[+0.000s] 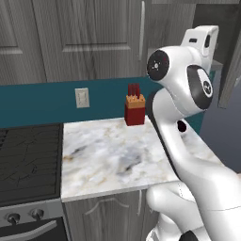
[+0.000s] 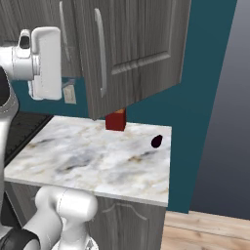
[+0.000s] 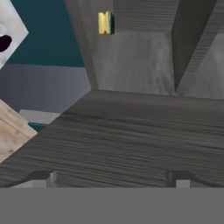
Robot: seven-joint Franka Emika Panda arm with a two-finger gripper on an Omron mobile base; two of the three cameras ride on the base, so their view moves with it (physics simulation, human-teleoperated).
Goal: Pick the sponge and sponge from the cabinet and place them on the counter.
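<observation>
Open cabinet (image 3: 131, 131), sponge (image 3: 104, 22) beyond pincer (image 3: 111, 178)

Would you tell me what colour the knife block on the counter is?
Red, the knife block shows best in the left base view.

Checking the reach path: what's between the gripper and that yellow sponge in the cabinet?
In the hand view, bare grey wood-grain cabinet surface lies between the open gripper and the yellow sponge; nothing stands on it.

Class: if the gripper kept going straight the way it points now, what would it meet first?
Probably the cabinet: the open gripper faces its dark wood-grain panel. The sponge sits further off, well away from that line; depth is unclear.
</observation>
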